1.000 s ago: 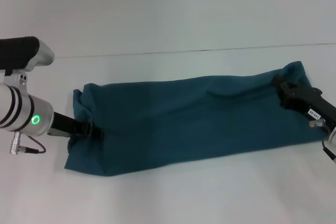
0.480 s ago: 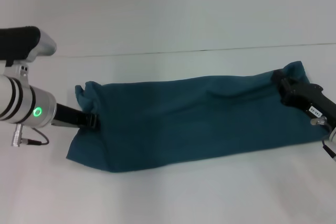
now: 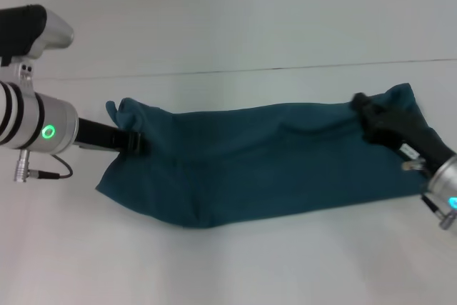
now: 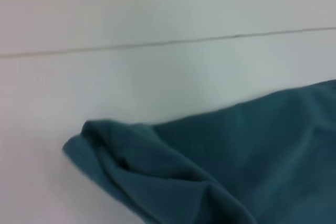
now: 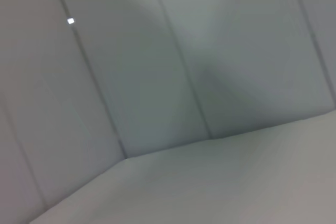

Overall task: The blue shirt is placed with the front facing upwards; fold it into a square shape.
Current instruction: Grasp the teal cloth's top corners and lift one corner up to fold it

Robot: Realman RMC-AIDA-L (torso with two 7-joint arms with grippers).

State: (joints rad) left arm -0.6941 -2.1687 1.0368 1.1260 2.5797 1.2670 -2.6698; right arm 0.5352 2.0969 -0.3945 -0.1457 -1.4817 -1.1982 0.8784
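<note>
Teal-blue cloth fills the middle of the head view: the shirt (image 3: 264, 158) lies on the white table (image 3: 228, 262) as a long folded band, from the middle left of the frame to the middle right. Its surface is plain; no lettering or label can be read on it in any view.

The left arm comes in from the left edge of the head view. Its silver body has black rings and a small green light, and a black cable hangs under it. The arm points to the right and a little down. The left gripper (image 3: 132, 141) is black and reaches the upper left end of the shirt, where the cloth is bunched up and raised a little from the table. The fingers appear closed on this bunched end, but the cloth hides their tips. In the left wrist view the same rolled end (image 4: 113, 153) shows at the lower left of the frame, with white table behind it and a thin dark seam line across the upper part.

The right arm enters from the lower right corner of the head view and points up and to the left. The right gripper (image 3: 368, 114) is black and sits on the upper right end of the shirt; I cannot tell how its fingers stand. A small white tag is on this arm, too small to read. The right wrist view shows only grey panels.
</note>
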